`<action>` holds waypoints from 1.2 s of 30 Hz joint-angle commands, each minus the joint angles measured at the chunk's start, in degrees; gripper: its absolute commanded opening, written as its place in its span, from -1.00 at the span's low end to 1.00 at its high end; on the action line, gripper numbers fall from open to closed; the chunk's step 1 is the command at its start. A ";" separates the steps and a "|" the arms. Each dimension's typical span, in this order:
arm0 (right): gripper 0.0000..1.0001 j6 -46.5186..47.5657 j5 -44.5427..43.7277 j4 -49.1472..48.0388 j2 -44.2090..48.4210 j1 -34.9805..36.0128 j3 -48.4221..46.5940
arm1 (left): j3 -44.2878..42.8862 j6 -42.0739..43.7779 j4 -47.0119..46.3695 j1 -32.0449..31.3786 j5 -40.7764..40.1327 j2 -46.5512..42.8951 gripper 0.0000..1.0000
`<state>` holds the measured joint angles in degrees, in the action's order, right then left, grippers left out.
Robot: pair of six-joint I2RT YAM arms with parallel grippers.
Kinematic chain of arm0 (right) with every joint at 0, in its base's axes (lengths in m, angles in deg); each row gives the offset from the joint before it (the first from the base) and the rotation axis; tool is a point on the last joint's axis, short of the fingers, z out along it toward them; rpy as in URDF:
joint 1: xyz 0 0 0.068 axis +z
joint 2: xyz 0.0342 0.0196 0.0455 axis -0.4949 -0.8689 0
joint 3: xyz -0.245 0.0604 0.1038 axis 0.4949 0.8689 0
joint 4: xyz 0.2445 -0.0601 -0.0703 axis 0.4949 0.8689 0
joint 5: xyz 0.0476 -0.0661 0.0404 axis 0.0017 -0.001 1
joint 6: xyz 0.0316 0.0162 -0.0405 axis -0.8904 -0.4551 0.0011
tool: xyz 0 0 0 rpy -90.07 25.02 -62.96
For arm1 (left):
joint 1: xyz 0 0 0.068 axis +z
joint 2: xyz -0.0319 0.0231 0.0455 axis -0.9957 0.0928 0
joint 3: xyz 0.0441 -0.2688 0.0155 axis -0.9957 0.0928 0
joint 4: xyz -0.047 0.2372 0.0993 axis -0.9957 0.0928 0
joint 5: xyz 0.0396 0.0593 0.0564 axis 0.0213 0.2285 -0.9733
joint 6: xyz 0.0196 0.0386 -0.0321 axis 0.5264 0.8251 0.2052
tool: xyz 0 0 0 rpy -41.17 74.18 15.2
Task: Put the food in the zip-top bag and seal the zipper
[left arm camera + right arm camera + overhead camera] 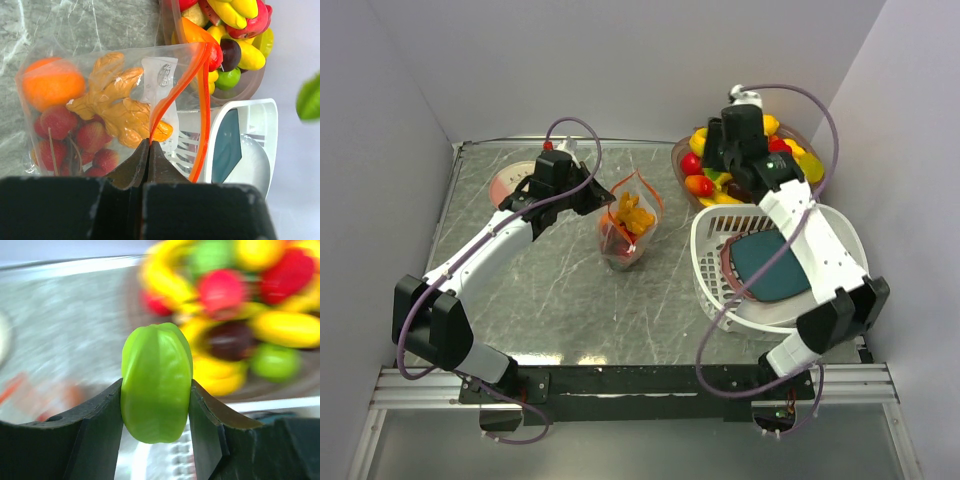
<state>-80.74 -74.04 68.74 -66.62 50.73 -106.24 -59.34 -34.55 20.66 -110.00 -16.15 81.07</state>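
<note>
The zip-top bag (pixel 642 192) is standing in the middle of the table (pixel 540 300) with its mouth pointing up and hanging open. The left fingers (pixel 149 150) are squeezing tight on the zipper (pixel 202 95), the thin orange-red strip along the bag's mouth. Inside the bag, a toy orange (pixel 52 82), a lumpy tan toy root (pixel 120 107) and some red toy strawberries (pixel 75 140) are lying together. The right fingers (pixel 111 402) are gripping a green toy fruit (pixel 156 385) with ridges down its sides, one finger pressing on each side of it. They are holding it in the air by the clear bowl (pixel 676 160), well apart from the bag. The bowl is sitting at the far right of the table and is holding a heap of yellow, red, green and dark toy fruits (pixel 700 185). Just in front of the bowl, a white basket (pixel 705 270) is sitting with a teal plate (pixel 765 265) lying inside it.
</note>
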 commanded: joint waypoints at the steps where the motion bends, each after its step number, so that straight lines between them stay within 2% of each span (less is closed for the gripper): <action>1: -0.62 -3.06 7.54 -4.52 5.66 6.44 2.49 | -1.51 0.86 -2.32 -0.17 -0.24 -1.65 -0.98; 8: -0.59 -6.57 6.15 -5.94 2.60 18.21 3.02 | -1.16 0.51 -2.85 -0.17 -0.33 -2.18 -0.98; 15: -0.49 -9.38 2.36 -4.71 -2.85 23.41 2.50 | -0.64 0.68 -2.76 -0.17 -0.51 -2.79 -0.98; 16: -0.45 -9.65 2.10 -4.62 -3.21 23.41 2.49 | -0.63 0.77 -2.67 -0.17 -0.59 -2.88 -0.98; 19: 0.03 -9.92 1.57 -4.35 -4.09 23.41 2.58 | -0.46 0.86 -2.58 -0.17 -1.03 -3.32 -0.98; 20: 0.32 -9.74 2.00 -4.35 -4.09 23.41 2.58 | -0.28 0.86 -2.58 -0.17 -1.03 -3.32 -0.98; 22: 0.52 -9.39 2.62 -4.44 -3.83 23.41 2.49 | -0.20 0.95 -2.76 -0.17 -1.03 -3.41 -0.98; 23: 0.71 -9.39 2.62 -4.53 -3.57 23.33 2.49 | -0.20 0.86 -2.76 -0.17 -1.12 -3.32 -0.98; 24: 0.78 -9.21 2.62 -4.62 -3.21 23.41 2.49 | -0.11 0.86 -2.76 -0.17 -1.03 -3.32 -0.98; 26: 0.85 -8.95 2.54 -4.70 -2.69 23.41 2.50 | -0.11 0.95 -2.93 -0.17 -0.77 -3.32 -0.98; 30: 0.87 -7.46 -1.50 -3.92 -1.72 21.14 1.36 | -0.11 0.86 -2.93 -0.17 -0.77 -3.32 -0.98; 32: 0.85 -6.67 -2.12 -3.04 -2.15 17.89 0.04 | -0.11 0.95 -2.85 -0.17 -0.86 -3.32 -0.98; 36: 0.84 -6.05 -3.09 -2.68 -4.79 6.84 -2.69 | -0.02 0.95 -2.84 -0.17 -0.94 -3.58 -0.98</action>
<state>-87.95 -73.01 66.44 -71.50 67.27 -104.36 -59.32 -34.52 20.42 -110.00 -16.46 79.72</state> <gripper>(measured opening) 0.922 0.024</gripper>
